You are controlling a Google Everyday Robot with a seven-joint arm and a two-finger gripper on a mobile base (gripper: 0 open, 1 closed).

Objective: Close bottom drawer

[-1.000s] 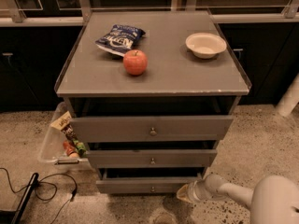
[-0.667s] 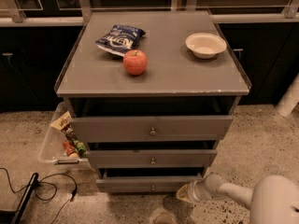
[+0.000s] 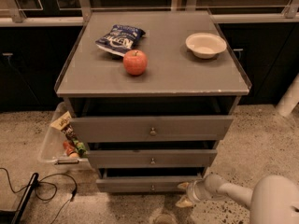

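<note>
Reaching in low from the 4 o'clock corner of the camera view, the robot's pale arm (image 3: 236,194) brings its gripper (image 3: 182,194) to the right end of the bottom drawer (image 3: 140,185). The gripper's two fingers stand spread apart with nothing between them, and the upper fingertip (image 3: 183,186) lies at the drawer front's right edge; whether it actually touches cannot be told.

The bottom drawer is the lowest of three grey fronts, at 6 o'clock of the grey cabinet (image 3: 154,76). It stands slightly out, with a dark gap along its top edge and a small round knob (image 3: 152,187) at its middle. Above it sit the middle drawer (image 3: 152,158) and the taller top drawer (image 3: 152,128), each with its own central knob and a band of shadow over it.

On the cabinet top a red apple (image 3: 135,62) lies near the centre. A blue chip bag (image 3: 120,38) is just behind it toward 11 o'clock, and a white bowl (image 3: 205,45) is well apart toward 2 o'clock.

On the speckled floor at 9 o'clock of the cabinet, a clear plastic bin (image 3: 49,146) holds snack packets (image 3: 70,136). A black cable (image 3: 44,190) curls at 8 o'clock.
</note>
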